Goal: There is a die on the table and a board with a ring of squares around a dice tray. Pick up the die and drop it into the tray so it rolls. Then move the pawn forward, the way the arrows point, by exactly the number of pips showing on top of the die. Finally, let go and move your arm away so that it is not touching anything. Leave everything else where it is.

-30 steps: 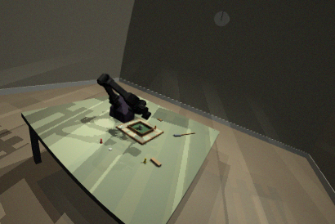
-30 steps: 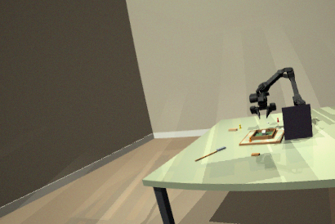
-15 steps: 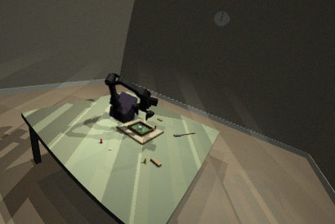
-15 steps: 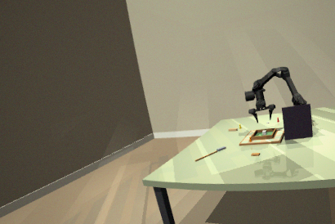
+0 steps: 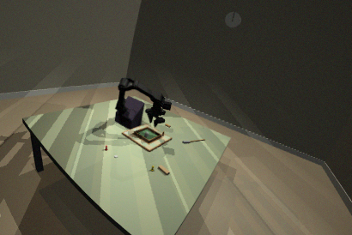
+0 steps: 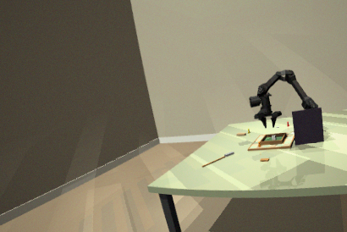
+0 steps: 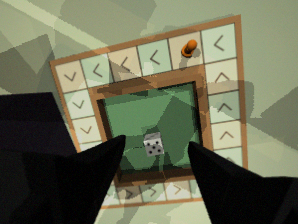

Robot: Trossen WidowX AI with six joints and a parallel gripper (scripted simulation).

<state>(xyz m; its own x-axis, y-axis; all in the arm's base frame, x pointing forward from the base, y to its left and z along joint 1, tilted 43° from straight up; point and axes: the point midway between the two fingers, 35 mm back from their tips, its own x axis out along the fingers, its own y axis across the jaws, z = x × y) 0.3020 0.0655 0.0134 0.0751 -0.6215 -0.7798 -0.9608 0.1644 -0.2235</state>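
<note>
The die [image 7: 153, 144] [image 6: 273, 137] is in the green-floored dice tray [image 7: 145, 84], toward the tray's lower side in the wrist view. One face shows several pips; I cannot tell for certain which face is on top or whether the die is still. My gripper [image 5: 154, 123] [image 6: 269, 127] [image 7: 156, 142] is open and empty above the tray, its fingertips on either side of the die in the wrist view. The orange pawn [image 7: 189, 48] [image 6: 259, 144] stands on the board [image 7: 218, 44], one square from the upper right corner in the wrist view. The arrow beside it points left.
A dark box [image 5: 130, 112] [image 6: 308, 125] stands close beside the board. A red piece [image 5: 106, 147], a small white piece [image 5: 116, 156], a yellow piece [image 5: 152, 168], a wooden block [image 5: 164, 170], a smaller block [image 5: 167, 125] [image 6: 264, 160] and a long-handled tool [image 5: 194, 141] [image 6: 217, 159] lie around it.
</note>
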